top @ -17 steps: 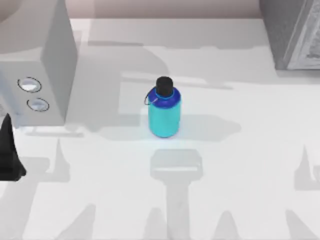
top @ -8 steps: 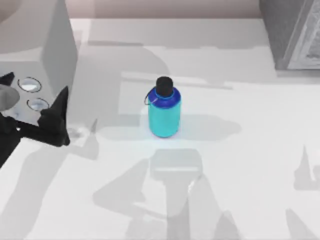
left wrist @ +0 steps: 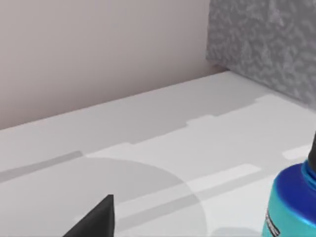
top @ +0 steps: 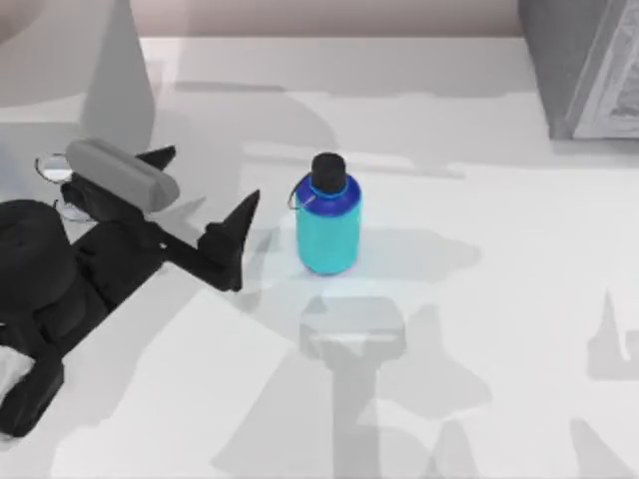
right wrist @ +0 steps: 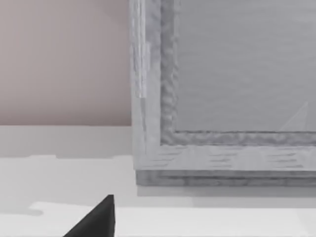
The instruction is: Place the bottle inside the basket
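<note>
Worktop [top: 499, 419] is staying as it was; nothing on it is shifting. The grey box [top: 584, 70] at the far right corner, which I'm reading as the basket, is sitting well apart from everything else. The right arm is idling off to the right, its camera facing that box's wall.

The change is the left arm [top: 50, 284]. A second ago only a dark tip was poking in at the left edge. Now the whole forearm is reaching across the left side of the worktop, passing in front of the white box [top: 60, 90] there.

Left gripper [top: 211, 178] is closing in on the bottle [top: 327, 228] from its left, near it but not touching. Its fingers [top: 235, 225] are spread wide with nothing between them. The opening is pointing towards the bottle.

The bottle is standing upright mid-worktop with its black cap [top: 327, 170] on, and it hasn't budged across the last second. The left wrist view is catching just its blue shoulder and cyan body at the frame edge, so the approach looks offset rather than centred yet.

My read: this is the reach phase, with the grasp not started and the transfer not begun. Next it needs to line the open fingers around the cyan body before closing. A sideways nudge from the nearer finger could tip the bottle over.
</note>
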`<state>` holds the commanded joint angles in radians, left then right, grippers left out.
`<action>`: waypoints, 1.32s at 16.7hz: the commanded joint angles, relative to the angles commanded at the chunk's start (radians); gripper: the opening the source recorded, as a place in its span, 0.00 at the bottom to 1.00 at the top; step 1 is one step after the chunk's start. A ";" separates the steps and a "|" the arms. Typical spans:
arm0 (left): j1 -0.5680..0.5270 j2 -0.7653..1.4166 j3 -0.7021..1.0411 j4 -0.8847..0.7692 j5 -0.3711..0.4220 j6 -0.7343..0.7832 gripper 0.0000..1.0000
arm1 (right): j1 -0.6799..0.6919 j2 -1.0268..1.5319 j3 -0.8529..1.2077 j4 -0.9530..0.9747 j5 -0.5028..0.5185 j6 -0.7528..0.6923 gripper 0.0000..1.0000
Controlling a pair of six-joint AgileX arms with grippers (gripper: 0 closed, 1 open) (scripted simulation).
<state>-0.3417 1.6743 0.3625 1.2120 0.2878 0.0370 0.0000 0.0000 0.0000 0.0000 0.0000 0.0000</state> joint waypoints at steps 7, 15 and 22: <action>-0.087 0.420 0.098 0.314 0.073 0.011 1.00 | 0.000 0.000 0.000 0.000 0.000 0.000 1.00; -0.108 0.520 0.121 0.389 0.090 0.014 1.00 | 0.000 0.000 0.000 0.000 0.000 0.000 1.00; -0.142 0.565 0.253 0.304 0.058 0.010 1.00 | 0.000 0.000 0.000 0.000 0.000 0.000 1.00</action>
<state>-0.4836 2.2394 0.6150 1.5164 0.3453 0.0467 0.0000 0.0000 0.0000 0.0000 0.0000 0.0000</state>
